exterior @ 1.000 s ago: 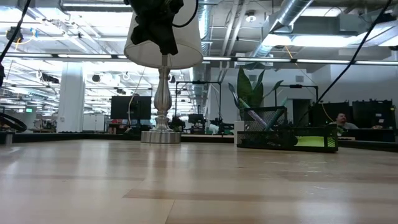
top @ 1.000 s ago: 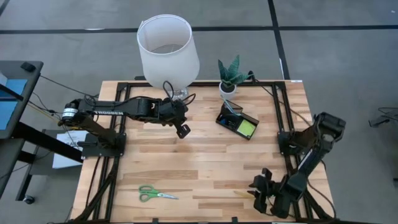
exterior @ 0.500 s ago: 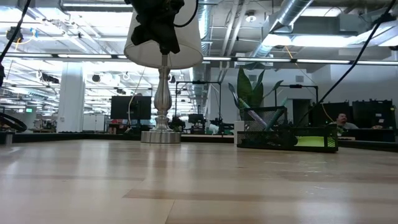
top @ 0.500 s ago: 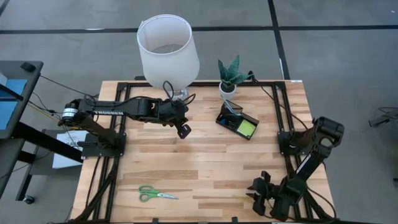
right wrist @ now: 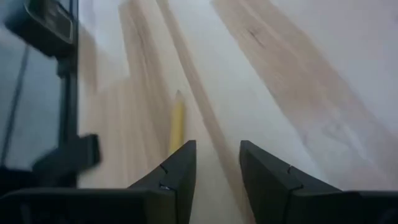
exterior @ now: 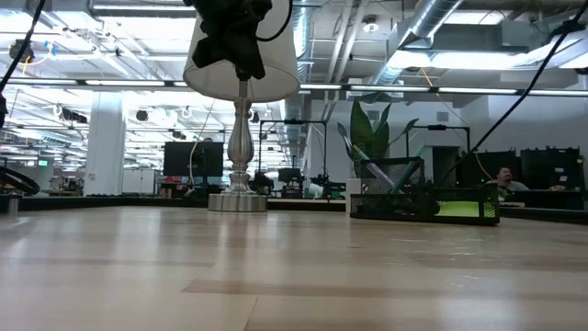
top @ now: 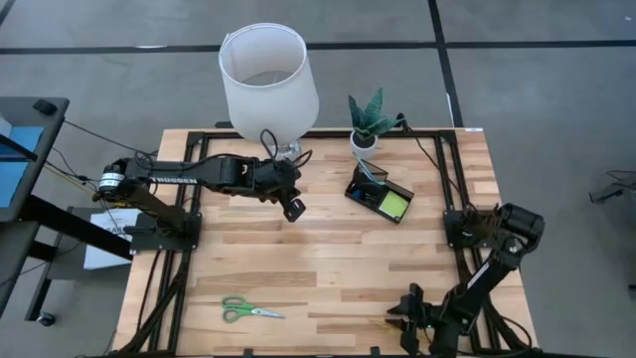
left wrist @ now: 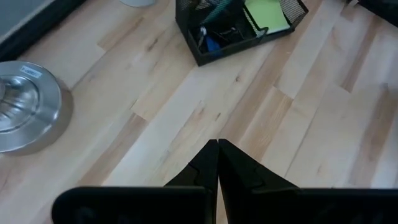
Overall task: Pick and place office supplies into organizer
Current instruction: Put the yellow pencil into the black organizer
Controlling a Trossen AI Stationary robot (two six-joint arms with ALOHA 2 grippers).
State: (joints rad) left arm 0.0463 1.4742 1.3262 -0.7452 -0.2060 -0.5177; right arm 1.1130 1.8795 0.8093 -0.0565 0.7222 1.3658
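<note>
We see the right gripper (top: 400,320) low at the bottom right of the high view, jaws part open, holding nothing. In its wrist view the yellow pencil (right wrist: 177,122) lies flat on the surface (top: 328,259), just ahead of the right gripper's two fingers (right wrist: 177,165), nearer one of them, not touching that we can tell. The left gripper (top: 292,208) hangs above the upper middle of the surface, near the lamp (top: 266,80), jaws pressed shut, empty. The organizer (top: 379,195) sits upper right of centre, beside the potted plant (top: 368,121), with the lime sticky pad (top: 394,204) inside. Scissors (top: 248,310) lie flat at lower left.
</note>
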